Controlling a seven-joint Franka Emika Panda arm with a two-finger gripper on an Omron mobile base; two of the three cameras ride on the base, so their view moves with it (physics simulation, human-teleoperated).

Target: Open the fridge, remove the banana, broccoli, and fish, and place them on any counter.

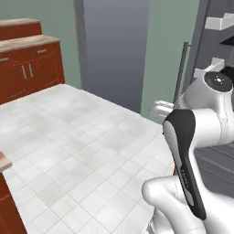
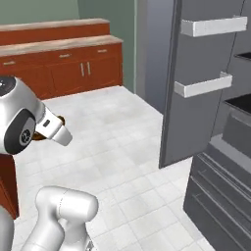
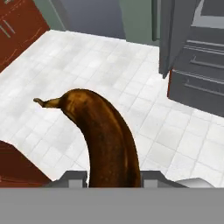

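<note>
Gripper (image 3: 114, 178) clamps the dark brown curved banana (image 3: 103, 131) above white floor tiles (image 3: 87, 70). Judged step: carrying it; next, reach the tan-pink marble counter (image 2: 59, 43) and release.

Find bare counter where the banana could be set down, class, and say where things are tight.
The claw grips the banana. Free: the long marble counter over the red-brown cabinets, by the green wall. Tight: the gap between the open fridge door and its drawers.

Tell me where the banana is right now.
The banana is held between the gripper's fingers in the hand view, out over the white tiled floor, with the open fridge at upper right. Its stem points toward the red-brown cabinets.
</note>
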